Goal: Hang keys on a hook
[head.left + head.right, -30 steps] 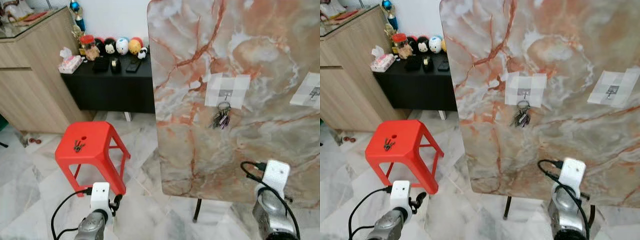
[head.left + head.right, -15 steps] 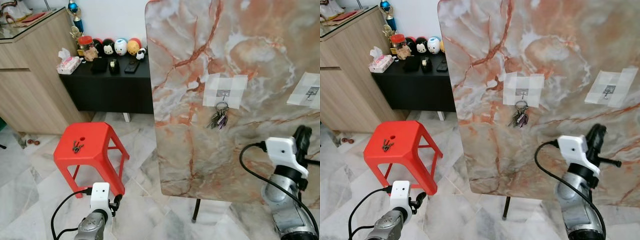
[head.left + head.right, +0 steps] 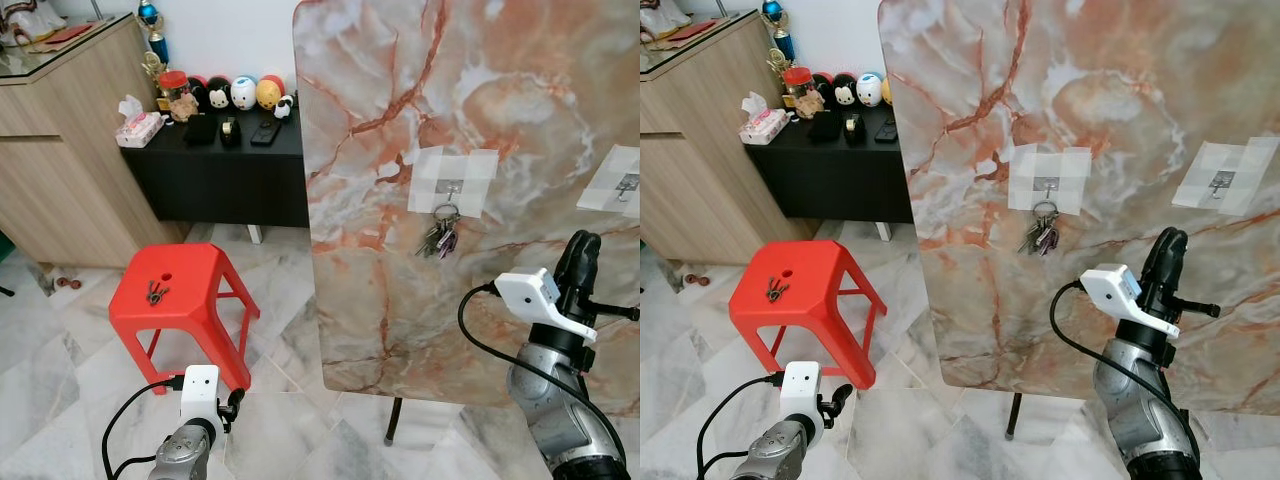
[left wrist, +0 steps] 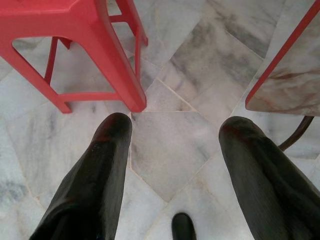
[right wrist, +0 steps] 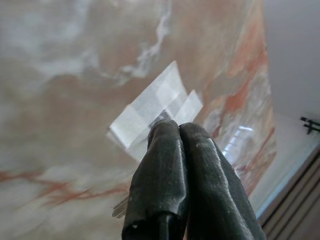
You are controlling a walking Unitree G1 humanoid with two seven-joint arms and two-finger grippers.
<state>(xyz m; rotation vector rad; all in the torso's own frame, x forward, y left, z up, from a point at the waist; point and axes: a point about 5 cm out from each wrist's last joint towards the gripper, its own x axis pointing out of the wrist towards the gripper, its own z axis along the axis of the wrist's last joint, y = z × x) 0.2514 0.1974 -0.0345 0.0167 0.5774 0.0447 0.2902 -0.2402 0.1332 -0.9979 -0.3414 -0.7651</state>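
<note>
right gripper [image 3: 583, 248]: raised in front of the marble slab [image 3: 400, 120], fingers pressed together with nothing between them; points up at the slab.
left gripper [image 4: 172, 165]: hangs low over the floor, fingers spread wide, empty.
hung keys [image 3: 441, 238]: a bunch already on the left hook [image 3: 452, 187], up and to the left of the right gripper, well apart; it hangs straight down, long axis vertical.
loose keys [image 3: 156, 292]: lie flat on the red stool [image 3: 190, 300], far to the left of the right gripper, up and ahead of the left gripper.
right hook [image 3: 630, 183]: bare, just above the right gripper; in the right wrist view its tape patch [image 5: 150, 107] sits right behind the fingertips.
nearer arm: left for the loose keys, right for the bare hook.
judgement: the stool keys likely remain to be hung; the next move probably needs the left arm to reach them.
hard to make out: the bare hook's metal behind the fingertips; contact with the slab cannot be told; the loose keys are small, their ring orientation unclear.
</note>
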